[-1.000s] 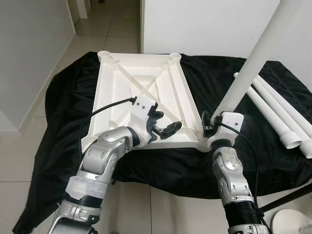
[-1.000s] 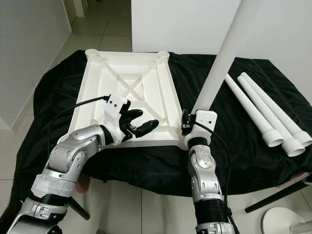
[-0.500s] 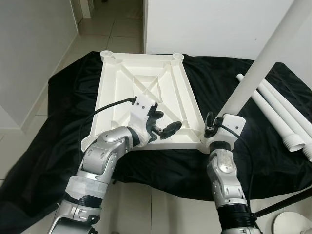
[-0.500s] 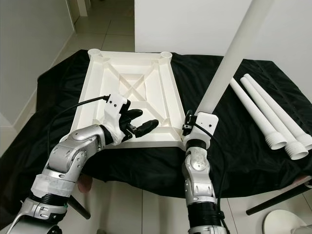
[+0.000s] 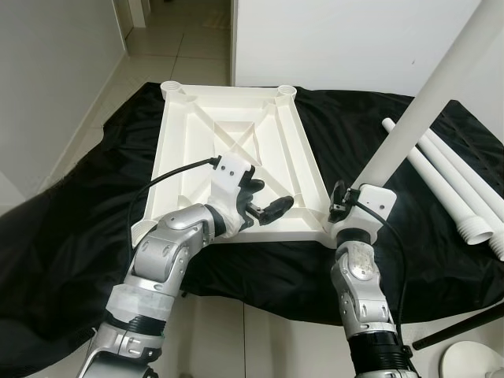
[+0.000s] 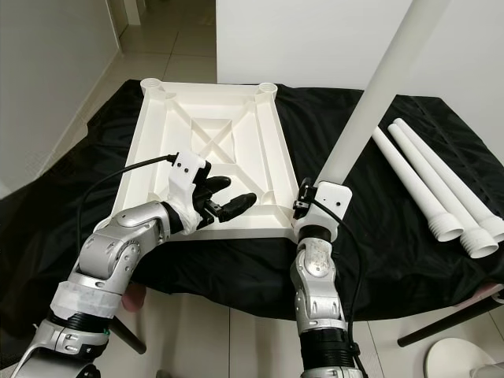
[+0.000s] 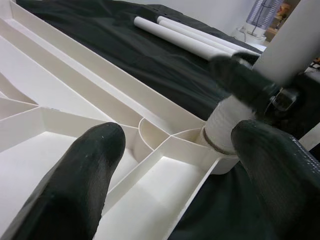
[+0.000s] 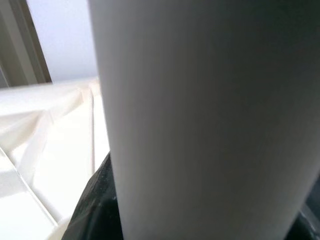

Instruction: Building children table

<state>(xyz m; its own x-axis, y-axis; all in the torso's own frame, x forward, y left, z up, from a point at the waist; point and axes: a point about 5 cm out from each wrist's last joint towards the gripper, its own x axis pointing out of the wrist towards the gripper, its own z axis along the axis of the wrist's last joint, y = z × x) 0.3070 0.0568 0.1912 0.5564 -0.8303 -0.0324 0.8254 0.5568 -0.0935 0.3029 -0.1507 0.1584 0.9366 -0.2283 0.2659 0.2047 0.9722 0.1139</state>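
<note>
The white plastic tabletop (image 5: pixel 236 157) lies upside down on a black cloth (image 5: pixel 71 236) over the desk, ribs facing up. The right end effector (image 5: pixel 346 206) is clamped on a smooth round leg (image 5: pixel 417 118) standing tilted in the near right corner socket. The left end effector (image 5: pixel 264 209), fingers apart, hangs just above the near edge. 3 more legs (image 5: pixel 457 189) lie well apart, toward the desk's right edge.

Inverted tabletop (image 5: pixel 236 150) centre on cloth (image 5: pixel 94 236); loose legs (image 5: pixel 449 189) at 3 o'clock; standing leg (image 5: pixel 417 118) in its 4 o'clock corner socket
</note>
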